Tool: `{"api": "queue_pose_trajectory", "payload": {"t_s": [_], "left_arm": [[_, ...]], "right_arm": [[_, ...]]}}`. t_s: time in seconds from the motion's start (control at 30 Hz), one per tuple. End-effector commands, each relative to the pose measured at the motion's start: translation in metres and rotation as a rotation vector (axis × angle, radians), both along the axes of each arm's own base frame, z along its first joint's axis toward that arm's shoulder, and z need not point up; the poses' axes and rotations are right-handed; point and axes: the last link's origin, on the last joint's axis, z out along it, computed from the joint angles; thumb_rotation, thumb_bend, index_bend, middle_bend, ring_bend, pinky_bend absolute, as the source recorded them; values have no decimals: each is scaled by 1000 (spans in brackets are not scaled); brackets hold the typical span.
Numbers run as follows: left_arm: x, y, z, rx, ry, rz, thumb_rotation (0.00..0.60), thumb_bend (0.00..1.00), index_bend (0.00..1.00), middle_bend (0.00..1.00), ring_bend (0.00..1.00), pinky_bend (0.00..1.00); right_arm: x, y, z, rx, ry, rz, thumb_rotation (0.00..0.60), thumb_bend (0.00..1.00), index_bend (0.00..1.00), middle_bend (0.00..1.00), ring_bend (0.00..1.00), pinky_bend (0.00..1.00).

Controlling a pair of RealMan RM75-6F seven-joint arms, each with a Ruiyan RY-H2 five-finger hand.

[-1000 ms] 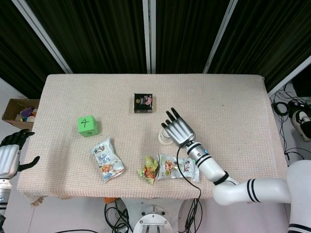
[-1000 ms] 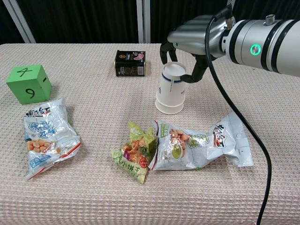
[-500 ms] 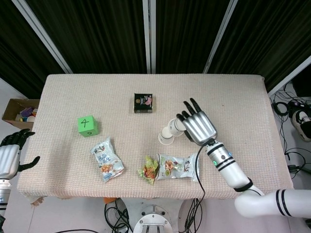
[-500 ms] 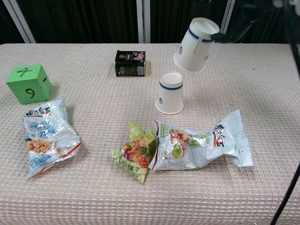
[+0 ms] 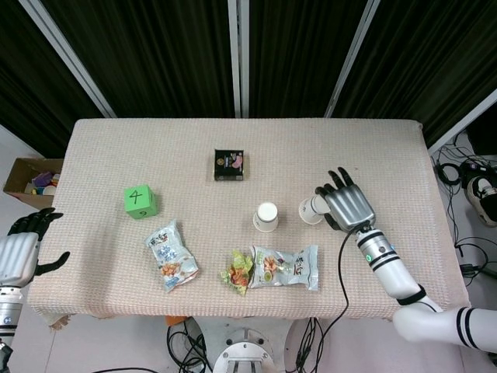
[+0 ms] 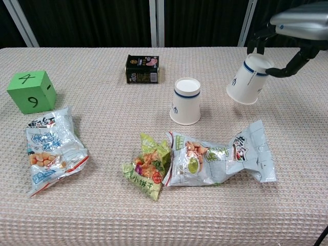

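Note:
My right hand (image 5: pixel 348 206) (image 6: pixel 293 31) grips a white paper cup with a blue band (image 6: pixel 248 79) (image 5: pixel 311 209), tilted and held just above the cloth at the right. A second cup of the same kind (image 6: pixel 185 101) (image 5: pixel 265 217) stands upside down on the table's middle, to the left of the held one. My left hand (image 5: pixel 23 249) hangs off the table's left edge with fingers apart, holding nothing. It does not show in the chest view.
A dark tin (image 6: pixel 142 68) lies behind the standing cup. A green numbered cube (image 6: pixel 31 90) sits at the left. Snack bags lie in front: one at the left (image 6: pixel 48 146), a green one (image 6: pixel 147 166) and a pale one (image 6: pixel 218 157). A cardboard box (image 5: pixel 31 176) stands on the floor.
My right hand lifted the upper cup off the stack, carried it right and lowered it toward the cloth. The lower cup stayed in place. The left hand barely moved.

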Motion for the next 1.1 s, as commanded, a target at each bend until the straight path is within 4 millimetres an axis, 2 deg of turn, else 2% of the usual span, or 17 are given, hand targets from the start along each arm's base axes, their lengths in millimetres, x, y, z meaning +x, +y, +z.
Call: {"api": "queue_pose_trajectory", "payload": {"t_s": [0.03, 0.3, 0.57, 0.67, 0.83, 0.93, 1.1], "left_arm": [[-1, -1, 0, 0, -2, 5, 600, 218, 217, 134, 131, 161], [-3, -3, 0, -1, -6, 9, 600, 218, 216, 134, 132, 161], [-6, -5, 0, 2, -9, 14, 600, 218, 216, 134, 132, 161], [-8, -6, 0, 3, -12, 18, 600, 217, 216, 134, 132, 161], [-9, -6, 0, 7, -15, 17, 600, 217, 217, 134, 132, 161], [-9, -6, 0, 7, -14, 13, 600, 218, 216, 134, 132, 161], [-9, -5, 1, 8, -4, 11, 600, 218, 216, 134, 132, 161]], "right_arm": [[-4, -3, -15, 29, -4, -13, 600, 381, 359, 386, 51, 12], [1, -5, -38, 59, 1, 5, 600, 380, 358, 374, 51, 13], [9, -6, -51, 75, 17, 22, 600, 379, 352, 344, 50, 13], [9, -5, -52, 76, 23, 22, 600, 377, 300, 320, 42, 11], [9, -1, -54, 85, 30, 23, 600, 375, 151, 268, 33, 11], [9, 2, -52, 83, 31, 26, 600, 374, 105, 242, 21, 10], [5, 12, -33, 49, 15, 24, 600, 374, 53, 196, 7, 9]]}}
